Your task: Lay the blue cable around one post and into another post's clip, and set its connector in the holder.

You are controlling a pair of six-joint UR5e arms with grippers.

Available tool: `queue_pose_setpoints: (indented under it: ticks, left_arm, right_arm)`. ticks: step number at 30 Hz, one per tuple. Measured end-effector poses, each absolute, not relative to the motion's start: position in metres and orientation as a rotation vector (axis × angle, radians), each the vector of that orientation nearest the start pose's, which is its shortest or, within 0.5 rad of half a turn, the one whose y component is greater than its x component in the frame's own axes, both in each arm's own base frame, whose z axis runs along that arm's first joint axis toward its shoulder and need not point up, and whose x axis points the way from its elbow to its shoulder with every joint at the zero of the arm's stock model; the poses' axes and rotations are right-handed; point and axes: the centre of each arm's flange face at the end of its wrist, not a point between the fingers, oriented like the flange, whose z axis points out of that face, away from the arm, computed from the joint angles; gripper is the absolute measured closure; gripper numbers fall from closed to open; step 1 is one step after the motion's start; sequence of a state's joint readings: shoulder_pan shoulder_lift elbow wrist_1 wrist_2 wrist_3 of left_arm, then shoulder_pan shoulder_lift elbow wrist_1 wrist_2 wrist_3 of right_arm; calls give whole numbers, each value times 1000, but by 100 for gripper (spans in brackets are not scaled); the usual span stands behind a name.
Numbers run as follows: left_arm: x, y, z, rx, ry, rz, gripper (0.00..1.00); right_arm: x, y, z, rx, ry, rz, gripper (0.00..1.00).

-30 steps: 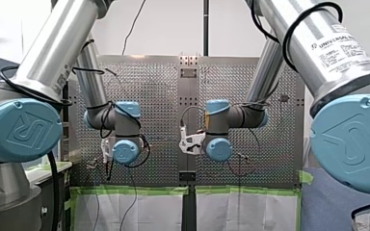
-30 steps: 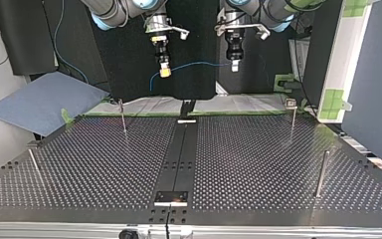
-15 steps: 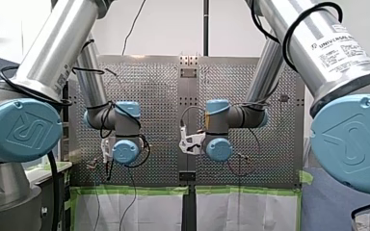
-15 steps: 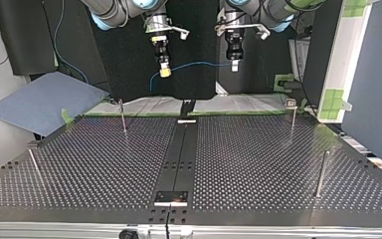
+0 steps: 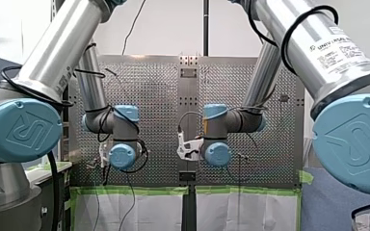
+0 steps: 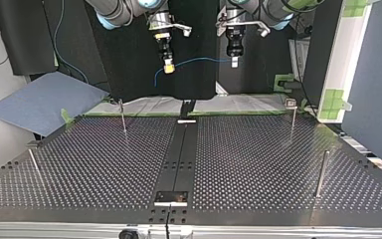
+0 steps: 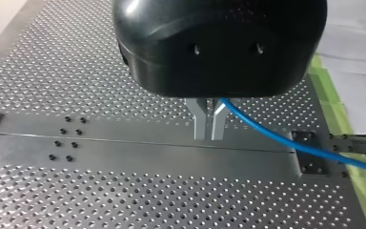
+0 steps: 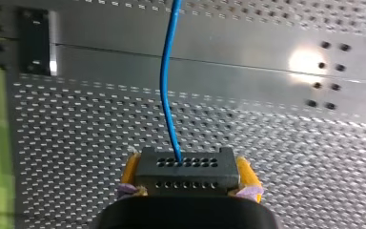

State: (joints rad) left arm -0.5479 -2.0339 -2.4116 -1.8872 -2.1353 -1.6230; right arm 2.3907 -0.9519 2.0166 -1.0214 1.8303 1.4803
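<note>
Both grippers are edging up the top view. My right gripper (image 6: pixel 168 66) is clamping the connector (image 8: pixel 186 171), my left gripper (image 6: pixel 234 61) the blue cable (image 6: pixel 199 60) stretching sideways between them.

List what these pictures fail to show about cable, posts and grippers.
Left wrist view: the edge cuts off the blue cable; the housing hides where my left gripper holds it.
Right wrist view: my right gripper hides the rear of the connector.
Top view: post clip too small.
Front view: wrist joints hide both grippers.
</note>
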Motion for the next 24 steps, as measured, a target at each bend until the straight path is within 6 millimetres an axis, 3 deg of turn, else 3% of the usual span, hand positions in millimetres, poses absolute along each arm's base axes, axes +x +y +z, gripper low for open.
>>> queue_pose_setpoints:
  ticks: [6,24]
  left_arm:
    - [275,-262,58,-31,1618,-4,92]
    - [275,-262,58,-31,1619,-4,92]
  right_arm:
    - [457,-279,43,1703,-822,1483,100]
    - [457,-278,41,1707,-822,1479,100]
